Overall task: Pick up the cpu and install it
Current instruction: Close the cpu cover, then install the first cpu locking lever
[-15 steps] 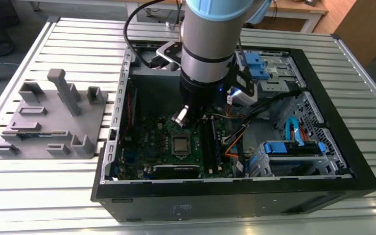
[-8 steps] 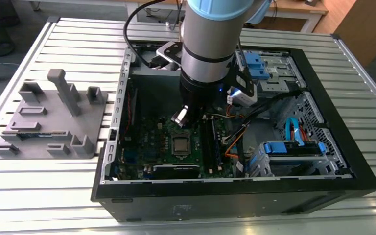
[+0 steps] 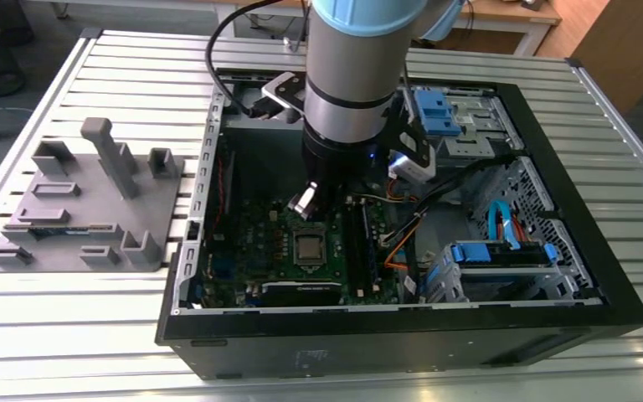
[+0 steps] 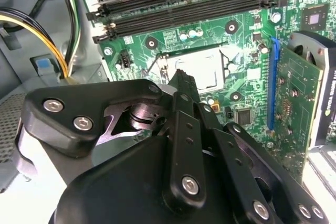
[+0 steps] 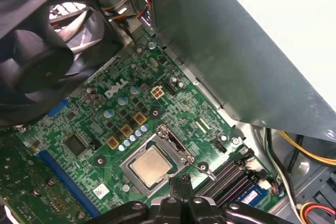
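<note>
The cpu [image 5: 150, 167] sits flat in its socket on the green motherboard [image 5: 79, 124] (silvery top facing up), inside the open computer case [image 3: 589, 276]. The claw [image 5: 179, 182] hovers just above it, fingers clenched together and holding nothing. The case rests on the slatted worktop [image 3: 64, 310].

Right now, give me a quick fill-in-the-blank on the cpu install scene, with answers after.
1. The cpu lies in its ____ on the green motherboard.
2. The arm reaches down into an open computer ____, above the motherboard.
3. In the exterior view, the grey fixture tray stands to the case's ____.
4. In the first wrist view, a black ____ sits at the edge of the motherboard, beyond the cpu.

Missing words: socket; case; left; fan
</note>
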Action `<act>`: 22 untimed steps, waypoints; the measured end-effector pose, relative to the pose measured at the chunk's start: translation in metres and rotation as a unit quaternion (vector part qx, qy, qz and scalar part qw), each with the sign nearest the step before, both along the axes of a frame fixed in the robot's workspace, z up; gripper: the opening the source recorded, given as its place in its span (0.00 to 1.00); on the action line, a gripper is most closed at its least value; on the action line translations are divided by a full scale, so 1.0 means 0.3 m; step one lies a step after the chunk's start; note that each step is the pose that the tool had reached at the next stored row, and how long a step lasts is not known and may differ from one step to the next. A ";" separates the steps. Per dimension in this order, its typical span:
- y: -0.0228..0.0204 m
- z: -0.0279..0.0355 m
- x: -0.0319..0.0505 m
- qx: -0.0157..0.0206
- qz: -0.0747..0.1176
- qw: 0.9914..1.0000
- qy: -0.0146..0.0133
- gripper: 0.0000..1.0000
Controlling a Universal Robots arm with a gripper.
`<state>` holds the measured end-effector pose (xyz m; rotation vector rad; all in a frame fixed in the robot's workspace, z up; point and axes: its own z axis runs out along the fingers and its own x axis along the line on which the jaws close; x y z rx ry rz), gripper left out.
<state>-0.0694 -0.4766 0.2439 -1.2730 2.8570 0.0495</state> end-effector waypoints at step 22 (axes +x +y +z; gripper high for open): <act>-0.024 0.001 -0.025 0.000 0.000 1.000 0.000 0.11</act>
